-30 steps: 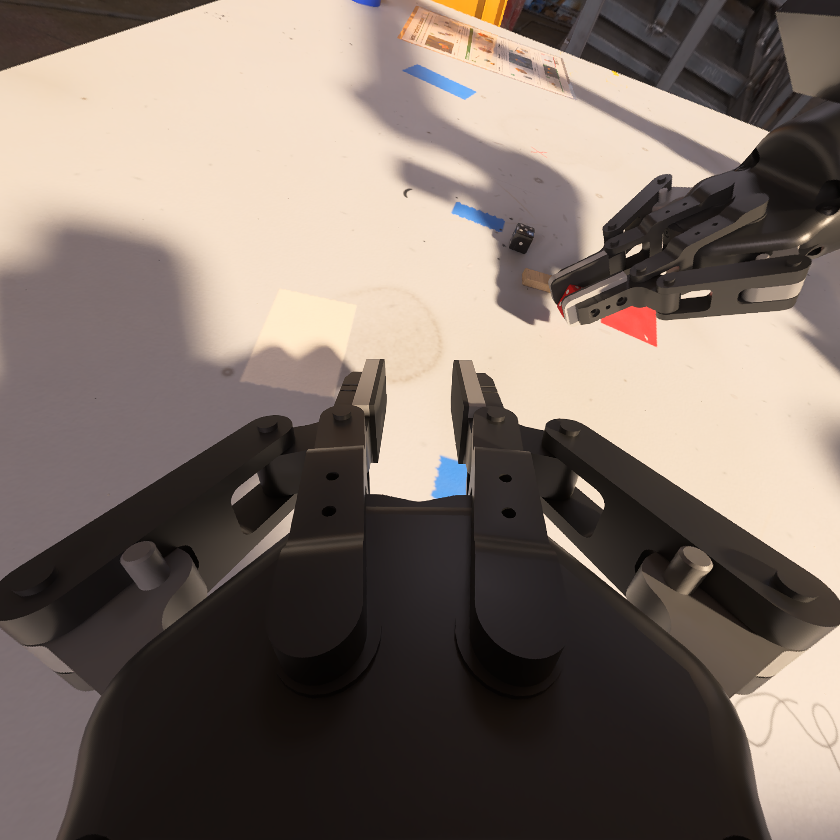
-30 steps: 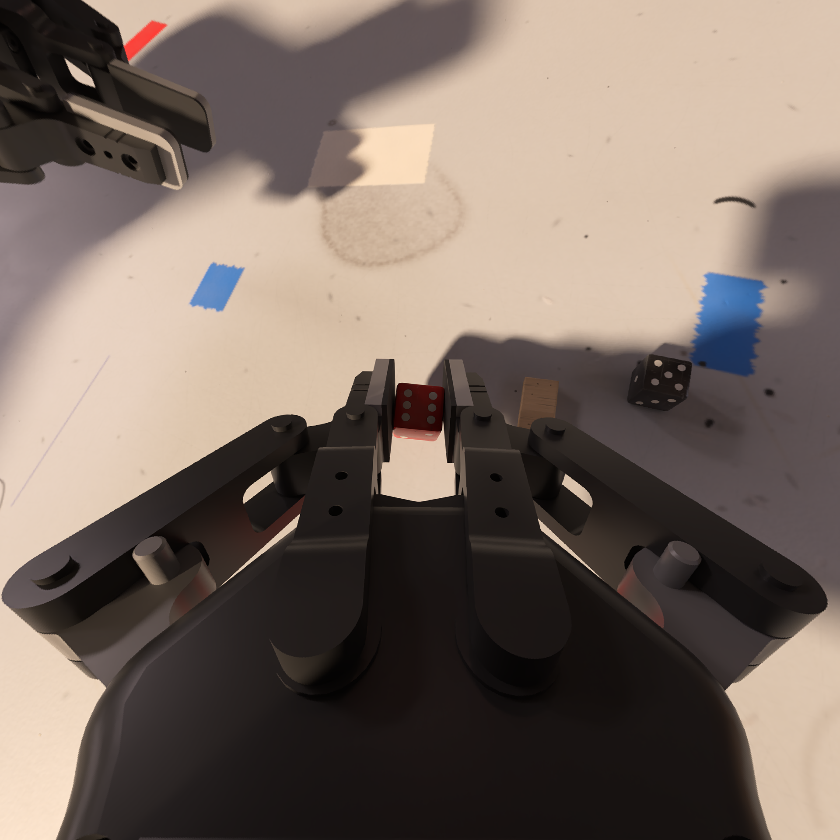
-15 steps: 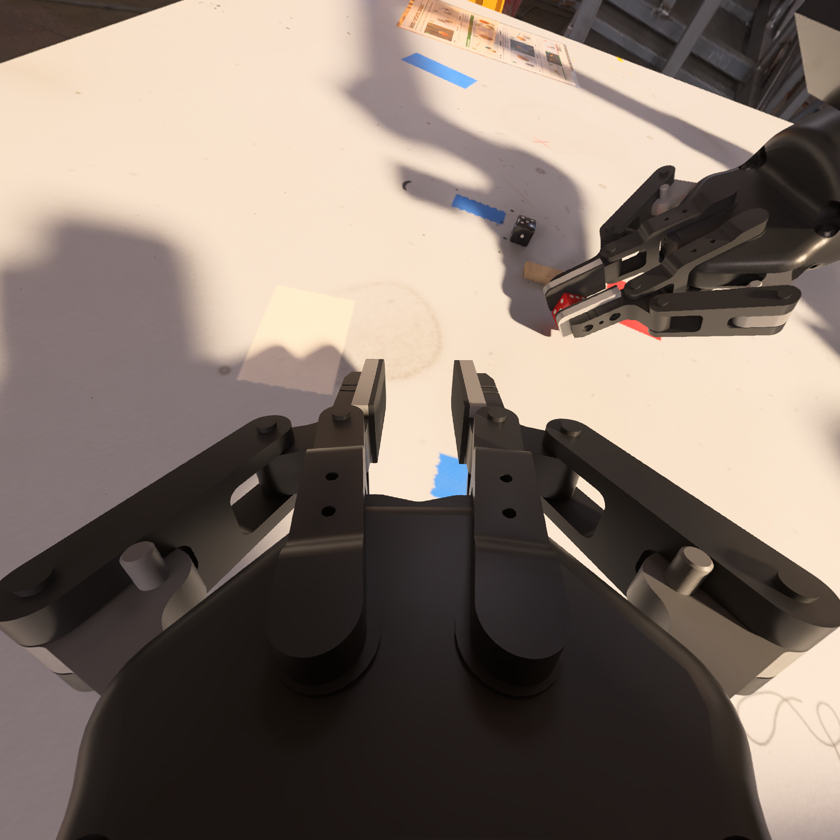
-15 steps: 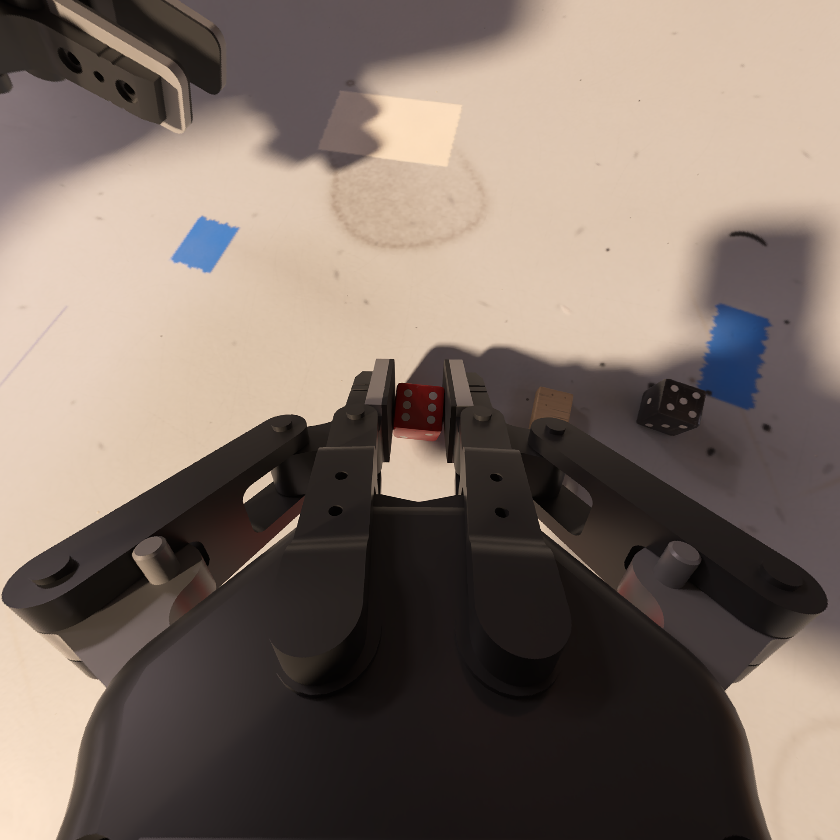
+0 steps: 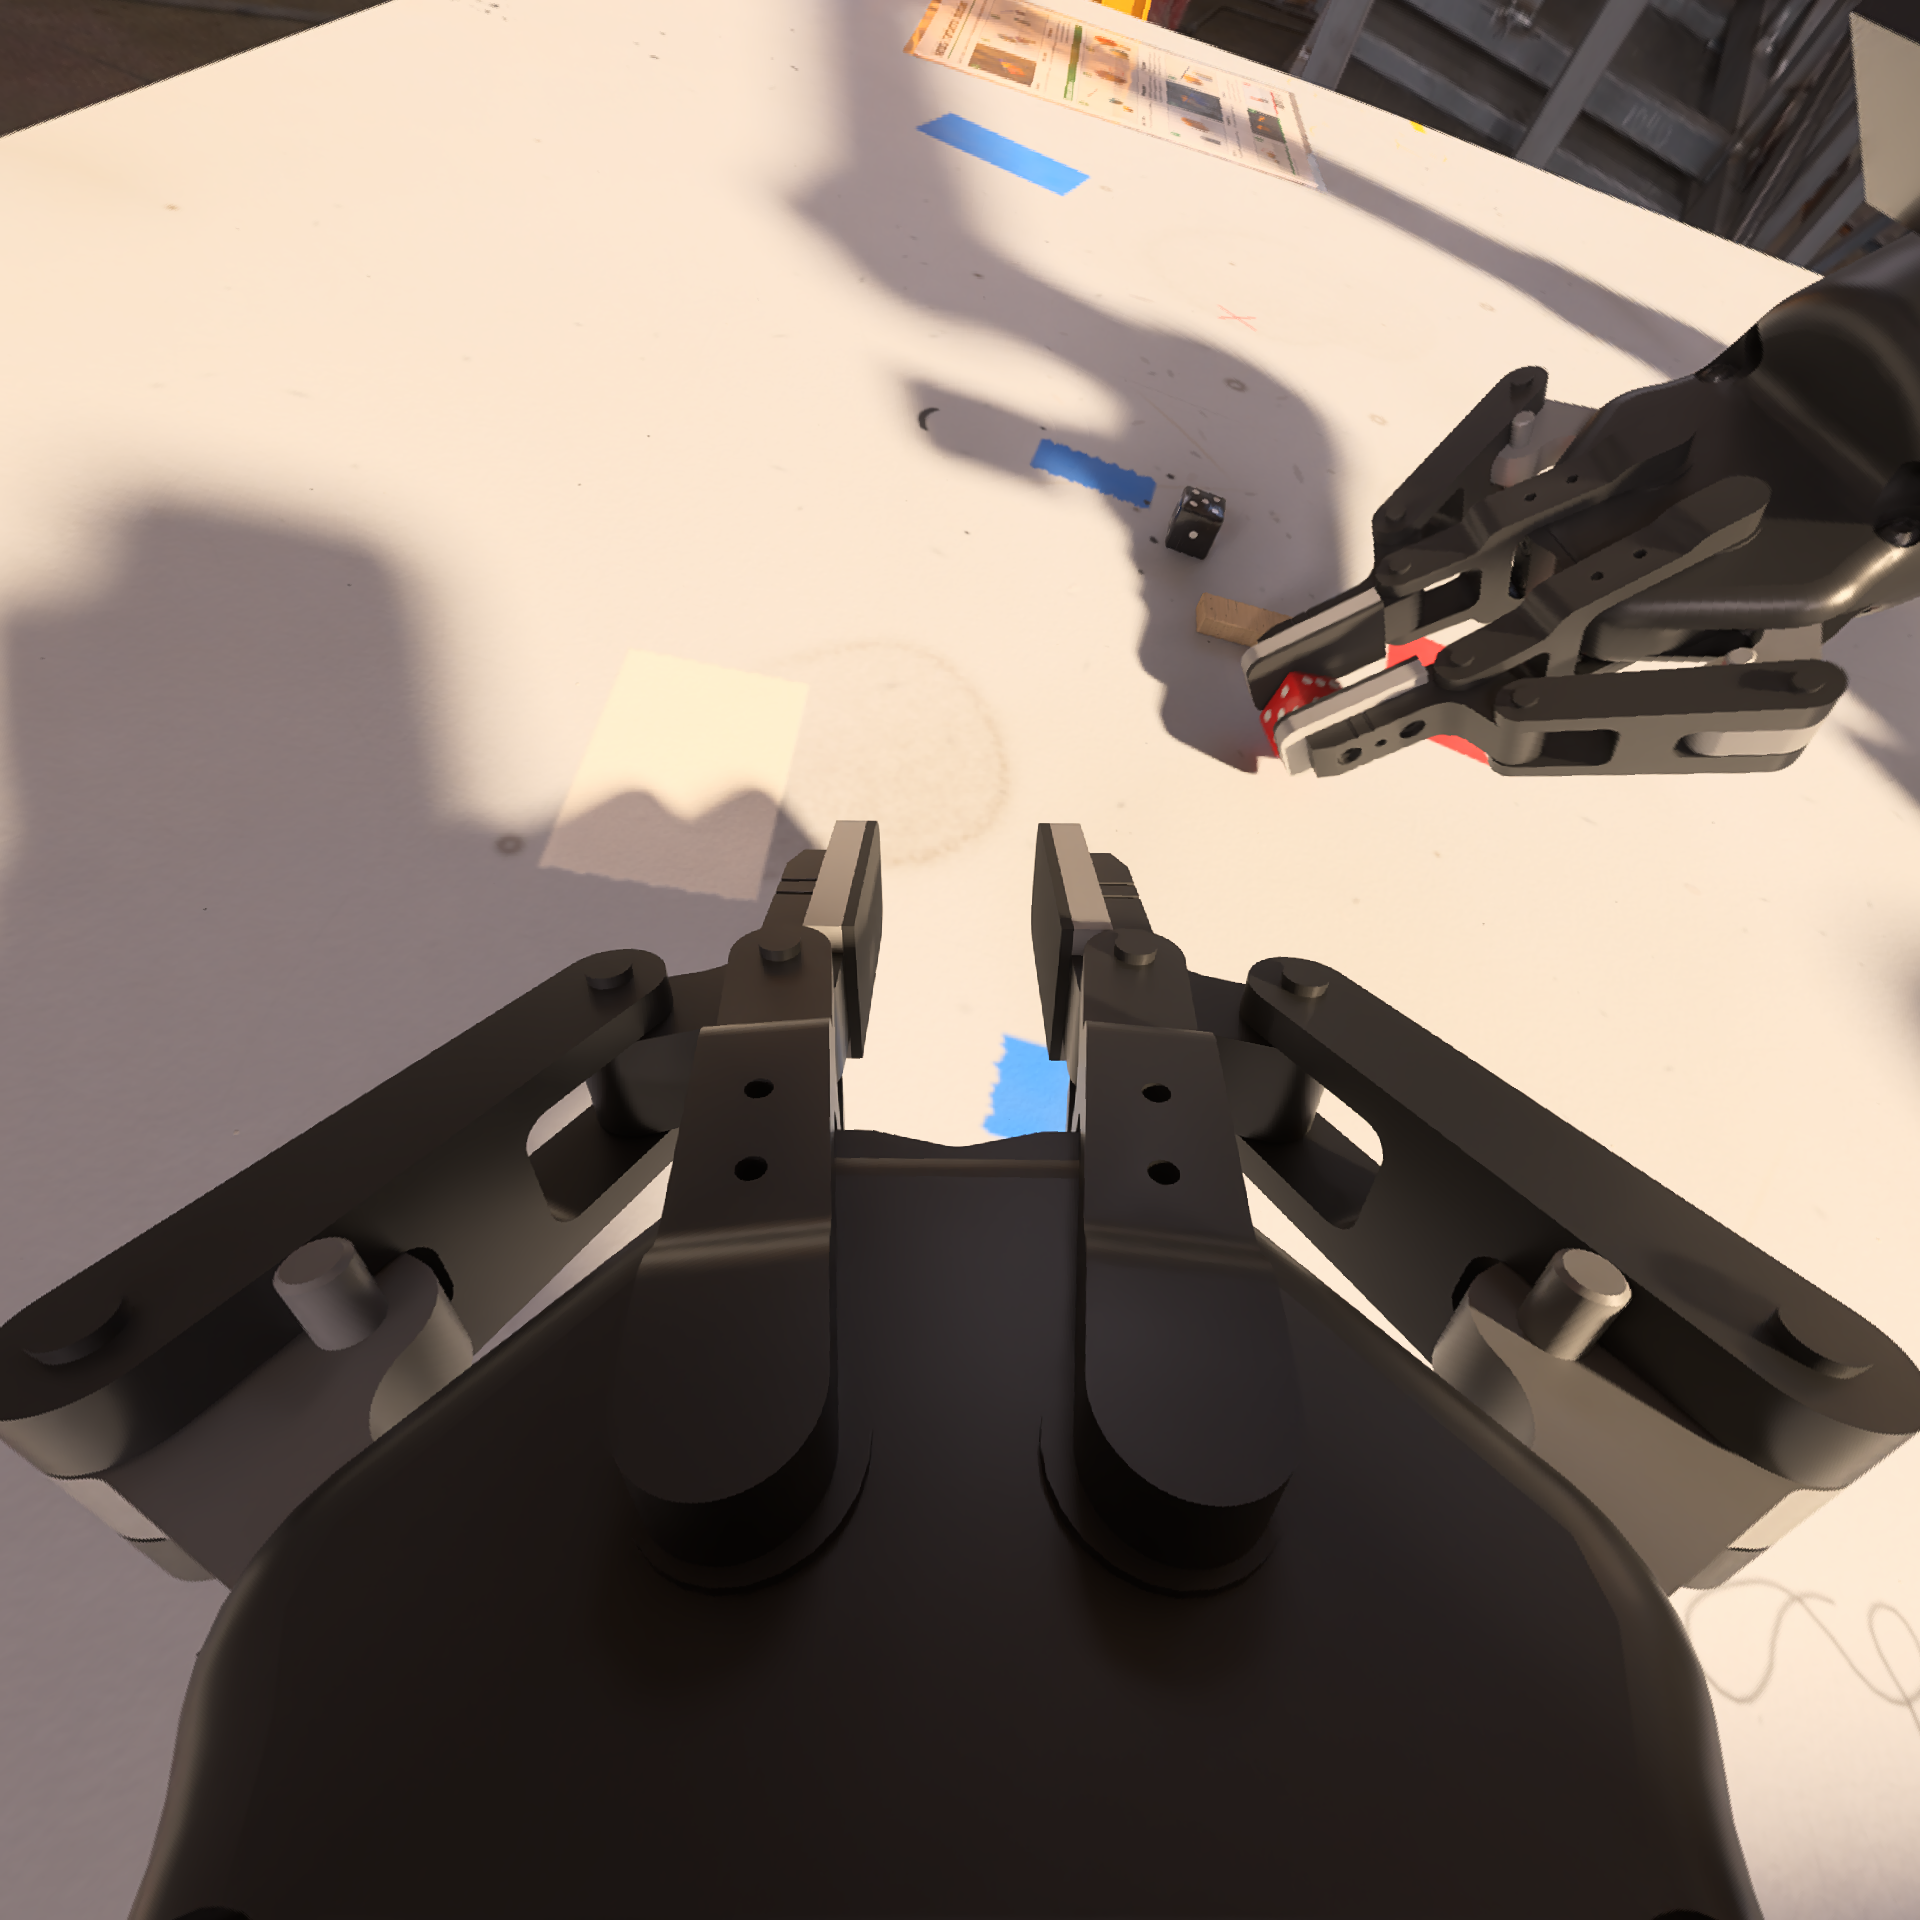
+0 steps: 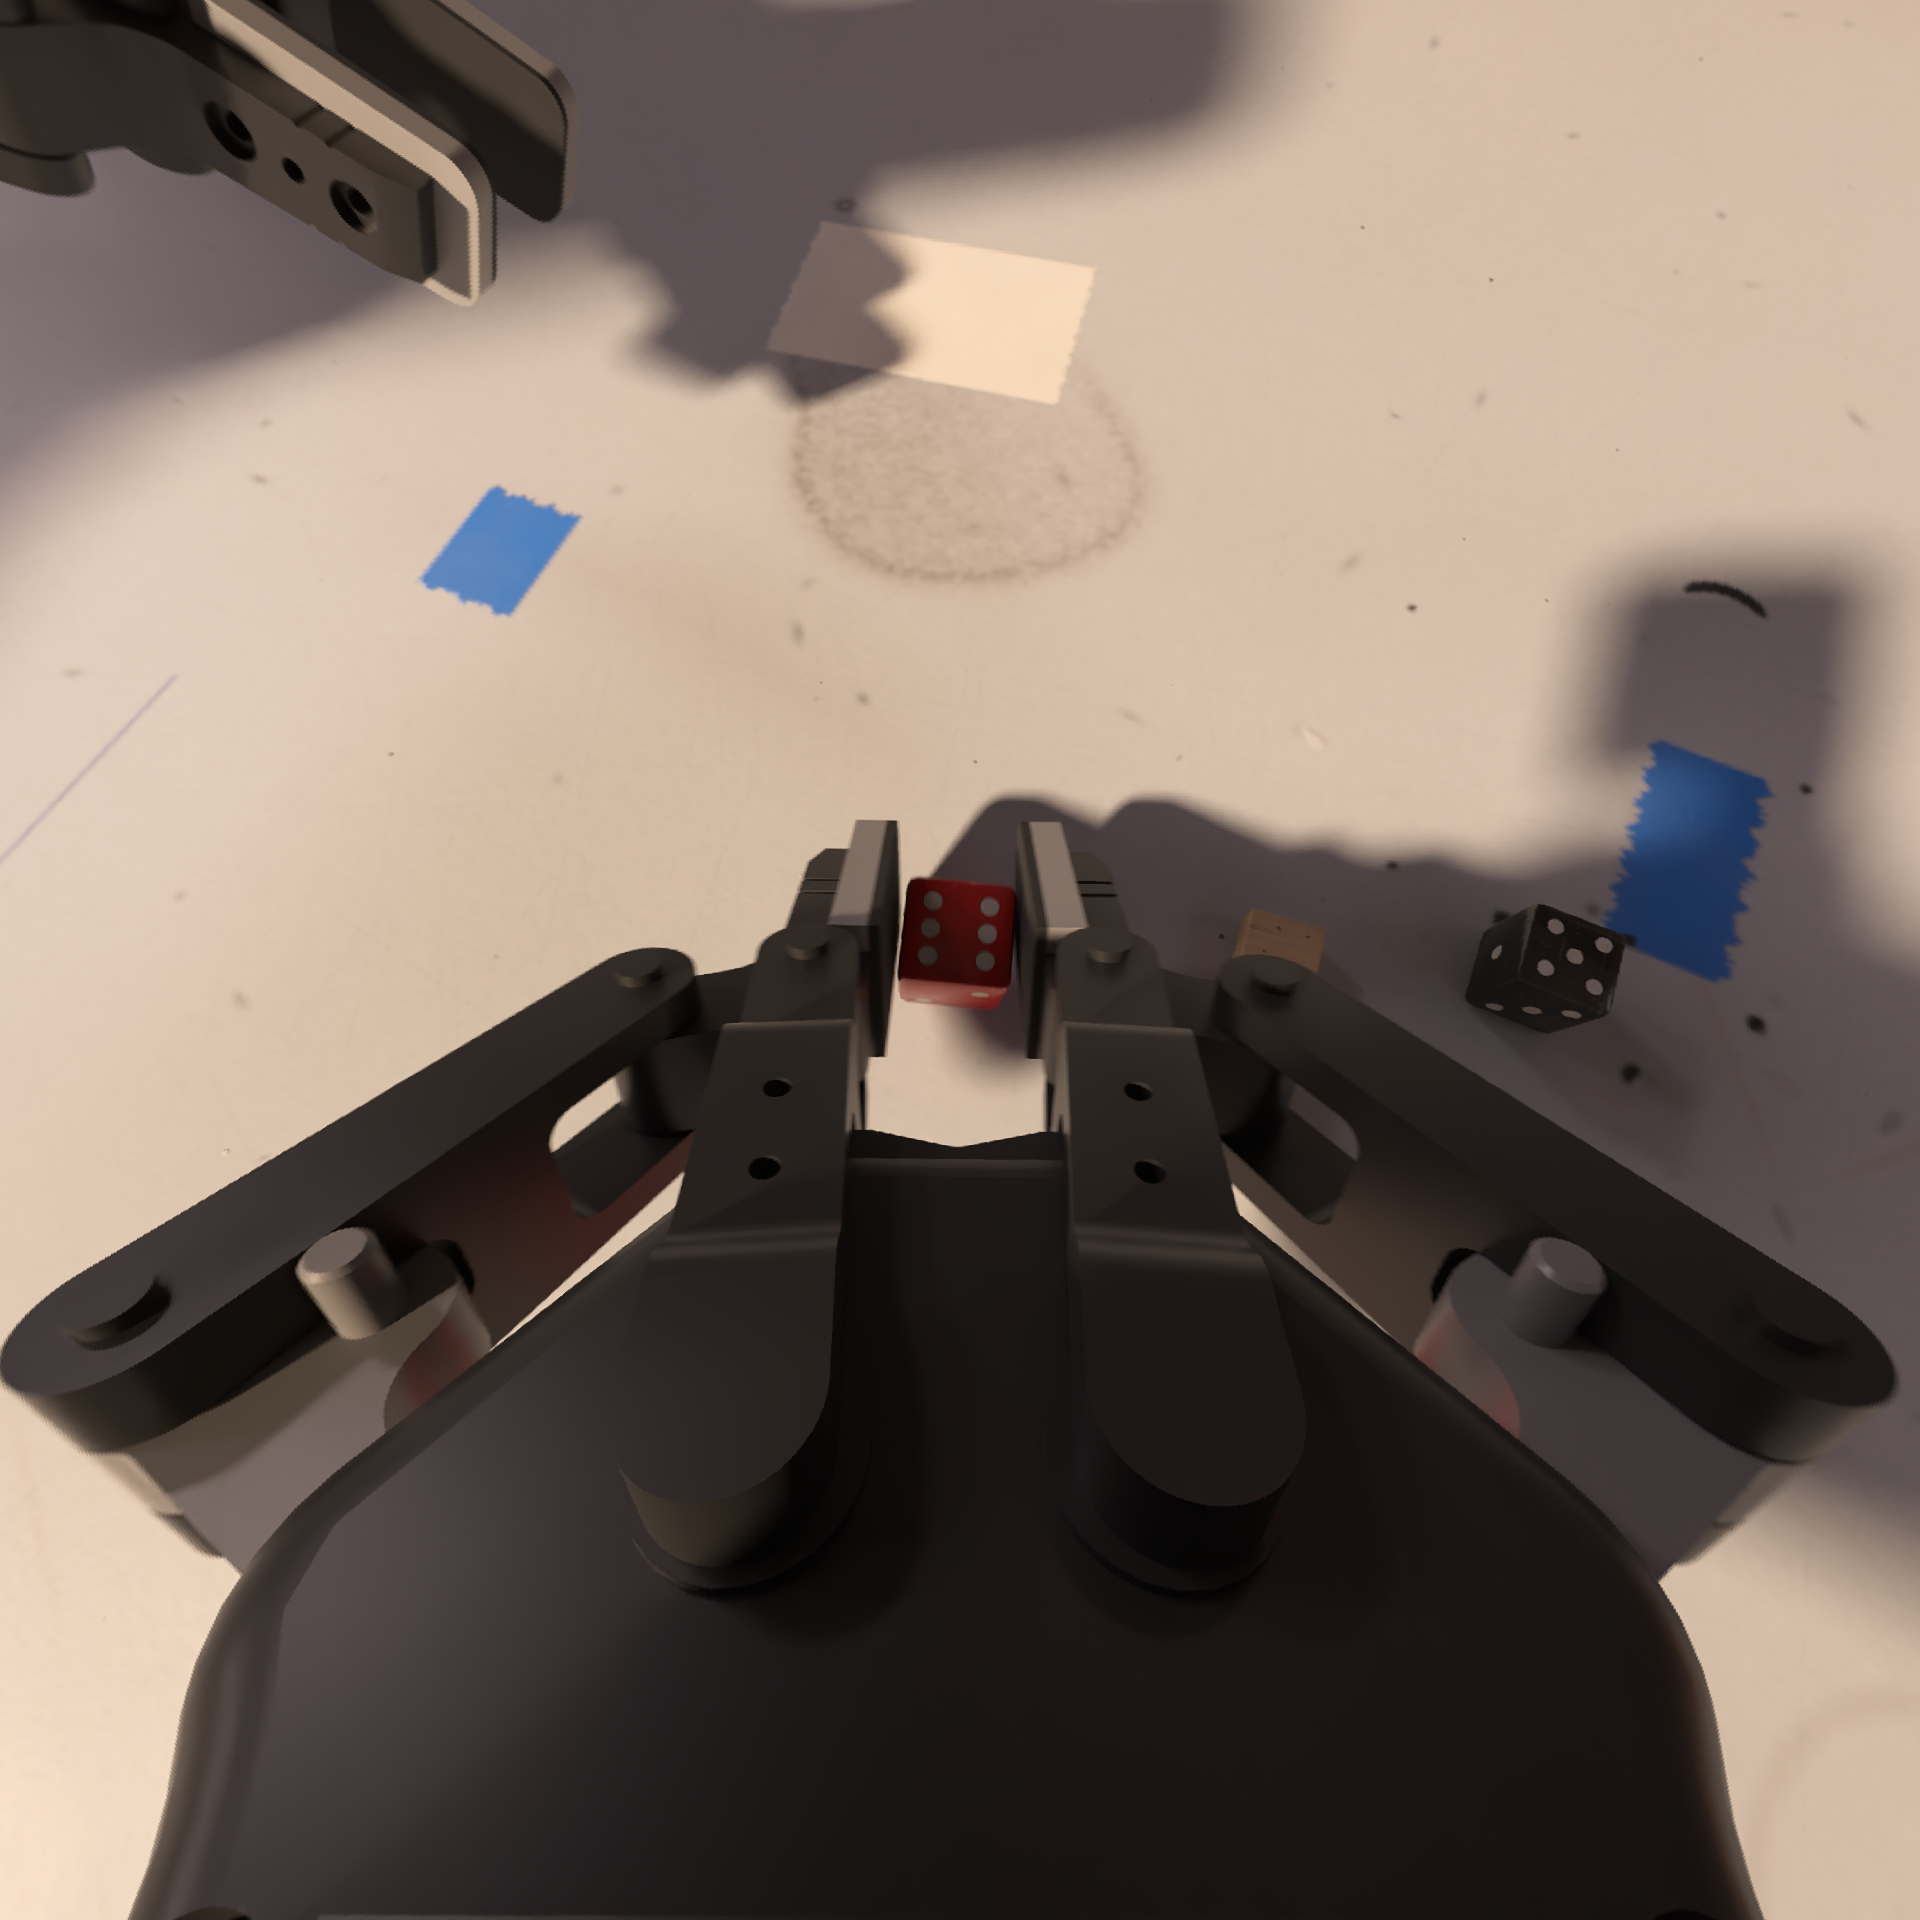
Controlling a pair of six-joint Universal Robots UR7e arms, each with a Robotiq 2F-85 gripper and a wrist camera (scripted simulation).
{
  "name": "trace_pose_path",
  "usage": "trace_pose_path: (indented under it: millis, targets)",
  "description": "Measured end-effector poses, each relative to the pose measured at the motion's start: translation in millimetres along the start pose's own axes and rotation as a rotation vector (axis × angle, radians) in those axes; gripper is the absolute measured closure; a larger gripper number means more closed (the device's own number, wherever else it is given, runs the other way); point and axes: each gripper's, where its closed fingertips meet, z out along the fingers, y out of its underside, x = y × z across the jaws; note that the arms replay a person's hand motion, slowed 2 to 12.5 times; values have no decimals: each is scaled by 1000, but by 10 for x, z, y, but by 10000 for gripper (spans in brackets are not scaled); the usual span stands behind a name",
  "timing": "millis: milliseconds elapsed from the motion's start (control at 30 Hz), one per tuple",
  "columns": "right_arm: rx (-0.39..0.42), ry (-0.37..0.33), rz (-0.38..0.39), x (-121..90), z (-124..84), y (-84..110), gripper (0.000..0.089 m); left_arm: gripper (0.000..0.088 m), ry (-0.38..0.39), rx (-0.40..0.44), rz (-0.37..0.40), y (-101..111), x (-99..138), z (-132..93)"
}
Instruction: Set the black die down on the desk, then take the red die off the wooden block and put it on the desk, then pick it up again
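My right gripper (image 6: 958, 904) is shut on the red die (image 6: 956, 940) and holds it down at the desk surface, just left of the small wooden block (image 6: 1280, 935). The block's top is bare. The black die (image 6: 1545, 966) sits on the desk to the right of the block, beside a blue tape strip (image 6: 1688, 857). In the left wrist view, the right gripper (image 5: 1288, 717) shows at right with the red die (image 5: 1294, 698) in its tips, near the block (image 5: 1231, 615) and the black die (image 5: 1195, 523). My left gripper (image 5: 956, 883) is open and empty above the desk.
A cream paper patch (image 5: 681, 769) and a round grey stain (image 5: 894, 748) lie mid-desk. Blue tape pieces (image 5: 1003, 154) and red tape (image 5: 1449, 743) mark the desk. A printed sheet (image 5: 1122, 83) lies at the far edge. The left gripper (image 6: 457, 208) shows top left in the right wrist view.
My right gripper has carried the red die lower and away from the wooden block, down to the desk surface. The left gripper stays open and has barely moved.
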Motion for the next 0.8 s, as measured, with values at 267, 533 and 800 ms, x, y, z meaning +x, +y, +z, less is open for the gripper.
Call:
trace_pose_path:
  millis: [267, 533, 800]
  targets:
    - [80, -49, -18, -26, -59, -100, 473, 616, -7, 2, 4, 0, -1, -2]
    - [65, -53, -39, -42, -40, -82, 435, 615, -6, -6, 6, 19, 11, 5]
    - [28, -42, -69, -59, 2, -44, 387, 615, -7, -8, 8, 30, 18, 7]
